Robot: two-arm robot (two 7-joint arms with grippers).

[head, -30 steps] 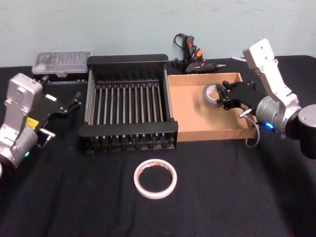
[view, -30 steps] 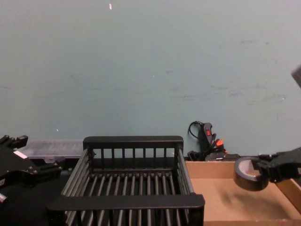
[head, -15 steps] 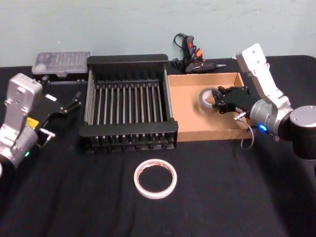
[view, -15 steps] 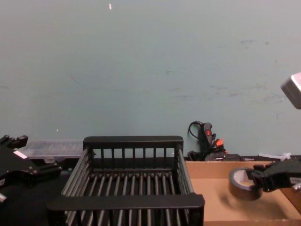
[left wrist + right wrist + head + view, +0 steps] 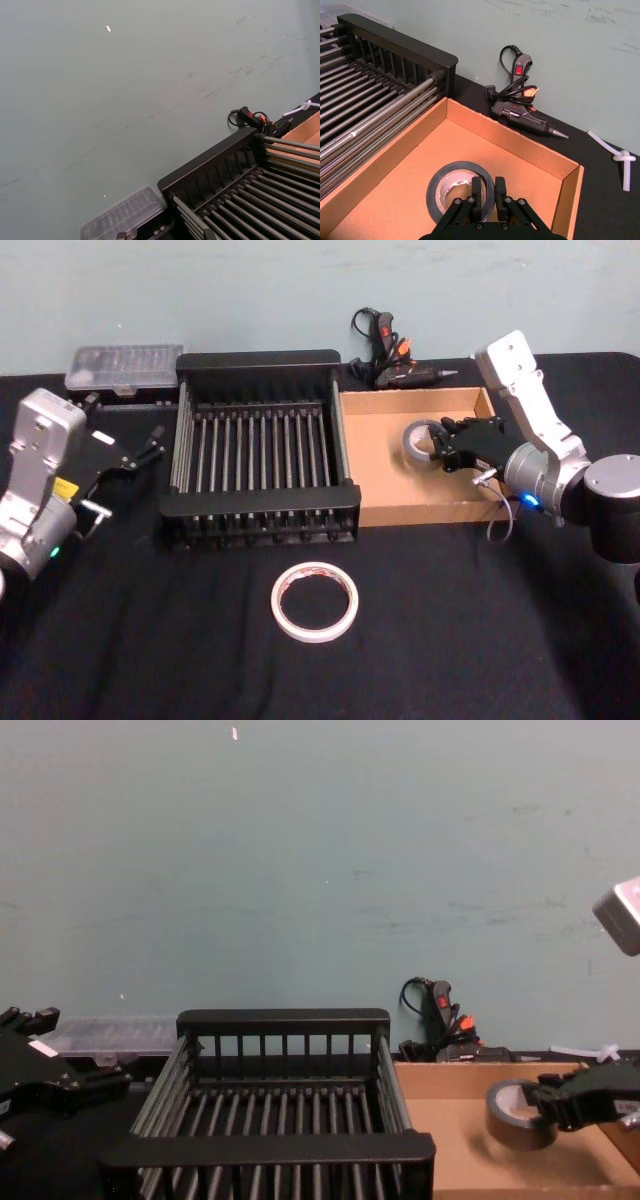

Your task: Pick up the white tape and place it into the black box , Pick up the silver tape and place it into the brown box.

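Note:
The white tape (image 5: 315, 601) lies flat on the black cloth in front of the black box (image 5: 258, 362), with no gripper near it. My right gripper (image 5: 438, 443) is shut on the silver tape (image 5: 418, 439), pinching its wall low inside the brown box (image 5: 385, 465). In the right wrist view the fingers (image 5: 477, 192) clamp the dark roll (image 5: 451, 185) just above the cardboard floor (image 5: 410, 170). The chest view shows the roll (image 5: 510, 1115) held inside the box (image 5: 450, 1150). My left gripper (image 5: 150, 446) is parked left of the crate.
A glue gun (image 5: 385, 350) with its coiled cord lies behind the brown box. A clear plastic case (image 5: 124, 365) sits behind the crate's left corner. A white plastic strip (image 5: 620, 157) lies on the cloth beyond the box. A teal wall closes the back.
My right gripper has carried the silver tape leftward and down, deeper into the brown box. The left arm and the white tape have not moved.

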